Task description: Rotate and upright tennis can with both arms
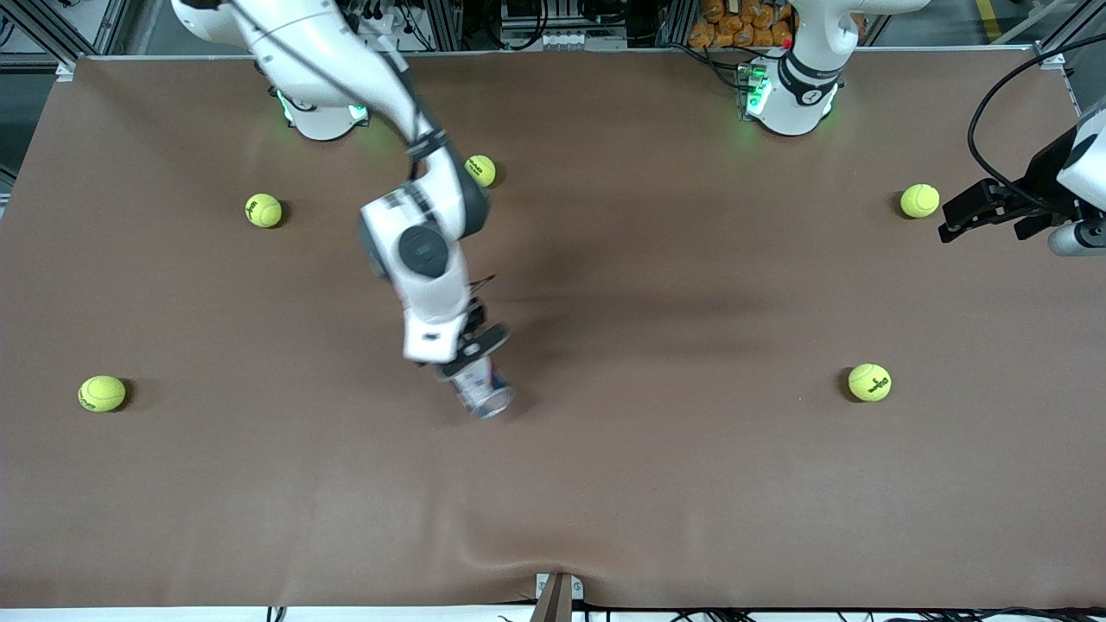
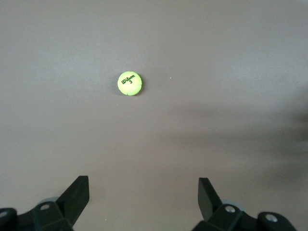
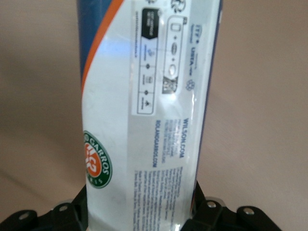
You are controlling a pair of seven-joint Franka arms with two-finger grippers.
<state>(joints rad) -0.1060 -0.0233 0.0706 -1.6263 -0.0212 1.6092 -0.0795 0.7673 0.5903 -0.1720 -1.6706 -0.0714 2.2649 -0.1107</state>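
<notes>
Tennis can (image 1: 482, 386): clamped between the fingers of the right gripper (image 1: 473, 344), tilted, mid-table; contents cannot be told. Left gripper (image 1: 985, 210): spread wide, nothing held, parked at the left arm's table end.

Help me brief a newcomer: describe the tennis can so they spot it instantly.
On the brown table, follow the right arm down to the right gripper. The tennis can is the silvery tube in its grip; everything else on the table is a round yellow-green ball.
</notes>
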